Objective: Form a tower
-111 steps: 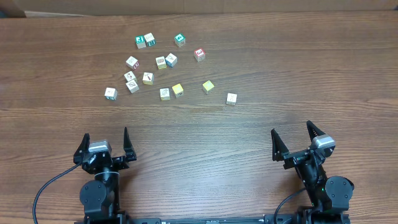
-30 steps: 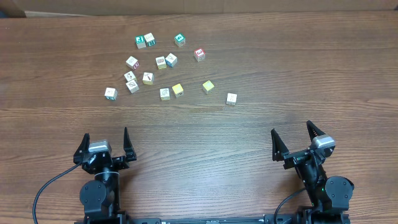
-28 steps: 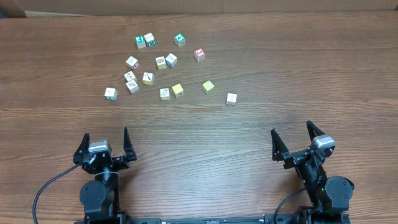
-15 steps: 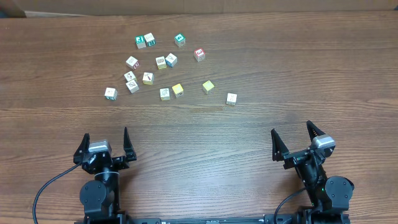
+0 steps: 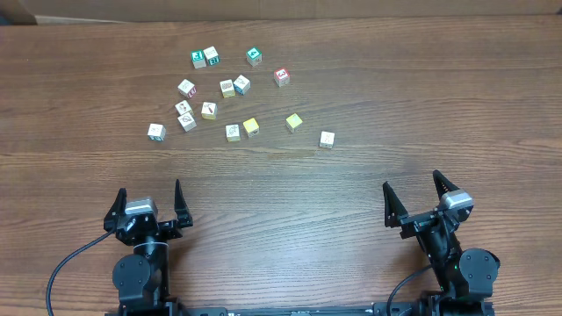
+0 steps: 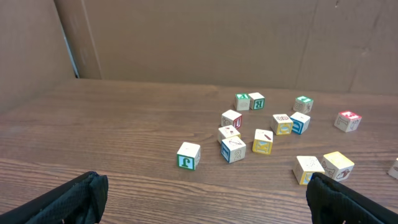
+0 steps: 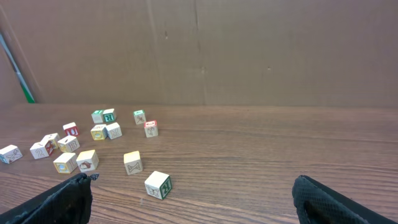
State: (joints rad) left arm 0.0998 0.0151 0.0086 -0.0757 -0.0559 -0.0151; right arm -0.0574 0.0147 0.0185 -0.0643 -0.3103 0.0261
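Observation:
No tower is in view. Several small wooden cubes lie singly on the far half of the table, none on top of another. Among them are a green-faced cube (image 5: 254, 56), a red-faced cube (image 5: 281, 76), two yellow cubes (image 5: 251, 127) (image 5: 294, 122) and a pale cube (image 5: 327, 139). My left gripper (image 5: 149, 191) is at the near left edge, open and empty, well short of the cubes. My right gripper (image 5: 411, 183) is at the near right edge, open and empty. In the left wrist view a pale cube at the lower right lies nearest; in the right wrist view a green-sided cube (image 7: 158, 185) does.
The wooden table (image 5: 421, 96) runs back to a brown cardboard wall (image 6: 199, 37) behind the cubes. A green-tipped rod (image 7: 25, 93) leans at the far left in the right wrist view.

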